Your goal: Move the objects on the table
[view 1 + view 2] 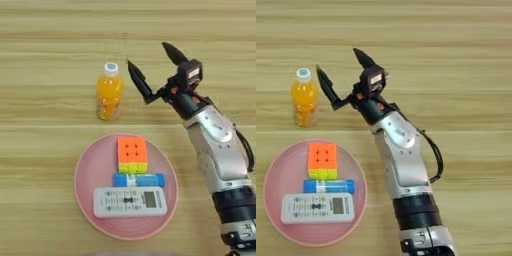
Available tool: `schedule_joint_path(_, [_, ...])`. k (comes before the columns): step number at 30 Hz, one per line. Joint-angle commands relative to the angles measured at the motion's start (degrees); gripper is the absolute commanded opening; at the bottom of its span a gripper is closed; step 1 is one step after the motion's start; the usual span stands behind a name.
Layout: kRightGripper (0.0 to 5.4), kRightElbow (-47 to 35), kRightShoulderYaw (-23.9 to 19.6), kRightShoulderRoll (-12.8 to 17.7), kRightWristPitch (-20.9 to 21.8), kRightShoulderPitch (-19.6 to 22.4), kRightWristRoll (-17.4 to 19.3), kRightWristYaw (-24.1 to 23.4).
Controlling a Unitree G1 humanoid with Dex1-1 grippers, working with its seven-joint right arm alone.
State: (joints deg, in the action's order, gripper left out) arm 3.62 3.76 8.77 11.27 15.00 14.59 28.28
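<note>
An orange juice bottle (109, 92) with a white cap stands upright on the wooden table (45, 45). My right gripper (148, 56) is open just to its right, one black fingertip close beside the cap, not touching. In the right eye view the bottle (304, 98) and the gripper (337, 61) stand the same way. On the pink plate (85, 176) lie an orange and yellow puzzle cube (132, 154), a blue glue-stick tube (138, 180) and a white remote control (129, 201), lined up back to front.
My silver forearm (215, 150) runs from the bottom right corner up to the gripper, to the right of the plate. Bare table lies at the back and on the left.
</note>
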Motion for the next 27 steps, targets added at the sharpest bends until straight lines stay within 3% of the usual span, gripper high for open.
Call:
schedule_joint_path(1, [5.38, 2.8, 3.1, -0.3, -1.8, 7.8, -4.6, 0.2])
schedule_joint_path(12, [5.38, 11.4, 8.3, -0.6, -7.1, 10.9, -14.1, 0.9])
schedule_joint_path(16, [5.37, 13.3, 8.1, -1.1, -8.5, 10.8, -14.0, 1.6])
schedule_joint_path(27, [4.01, 15.3, 6.8, -3.2, -8.3, 11.0, -13.0, 1.5])
